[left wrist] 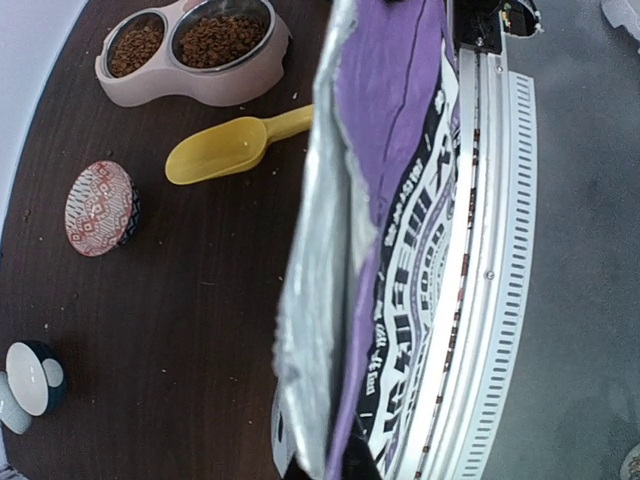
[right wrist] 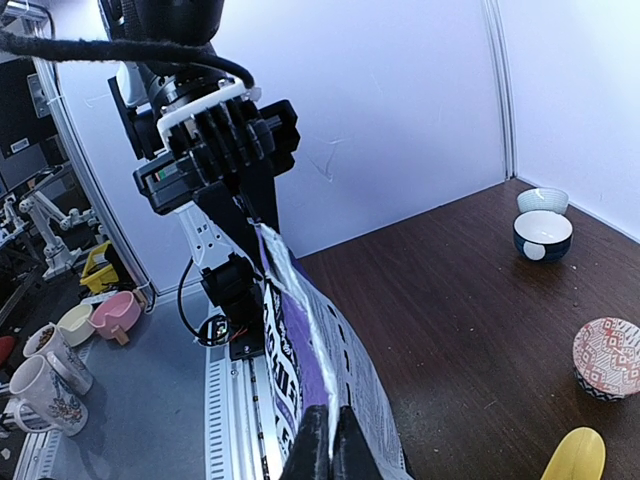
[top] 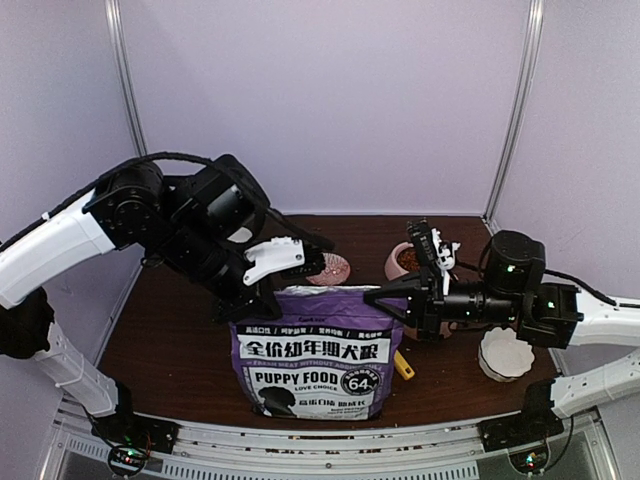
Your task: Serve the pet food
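The purple puppy food bag (top: 318,365) stands at the near edge, its top corners pinched by left gripper (right wrist: 258,222) and right gripper (right wrist: 325,440). Kibble (left wrist: 220,38) lies in the pink feeder (left wrist: 200,85), far right. Uneven pulling could topple the bag.

Overhead from behind; wrists close, sharing bag (top: 318,350)

Two arms reach inward from opposite sides, left gripper (top: 257,302) angled downward, right gripper (top: 373,297) level, both with fingers pinched closed on the top edge of the purple bag (top: 318,352).
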